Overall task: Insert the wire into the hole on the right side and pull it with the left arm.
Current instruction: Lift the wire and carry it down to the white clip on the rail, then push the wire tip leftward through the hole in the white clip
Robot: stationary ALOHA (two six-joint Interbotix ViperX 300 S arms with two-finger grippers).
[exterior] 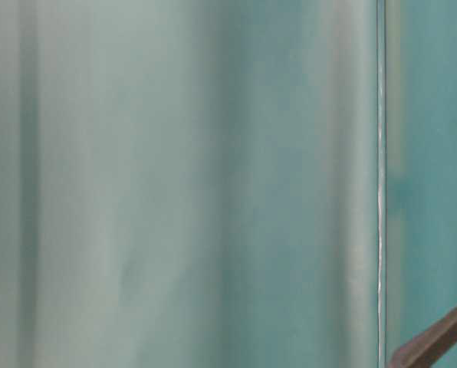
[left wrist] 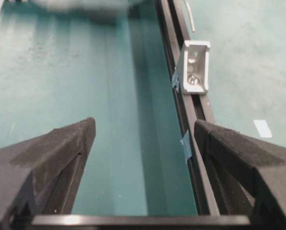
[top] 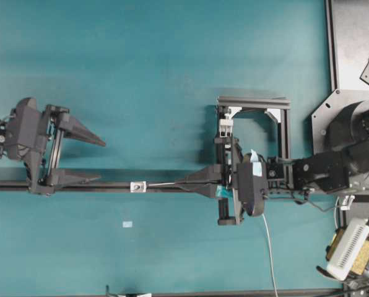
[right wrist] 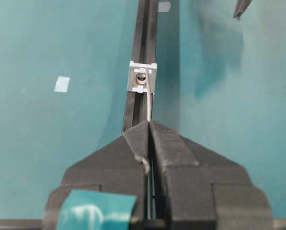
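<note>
Wire, thin pale grey strand (right wrist: 148,103) | pinched in closed right claw (right wrist: 149,125), tip beside hole (right wrist: 140,78) in small white block (right wrist: 142,77) at 12 o'clock | left claw (top: 103,161) gaping, waiting at 9 o'clock | risk: limp tip bends, misses hole.

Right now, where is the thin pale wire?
Overhead, the thin pale wire runs along the black rail at centre, from the shut right gripper toward the small white block.

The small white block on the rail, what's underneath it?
The white block sits on the black rail, above the teal table. The rail's stretch directly beneath it is covered.
</note>
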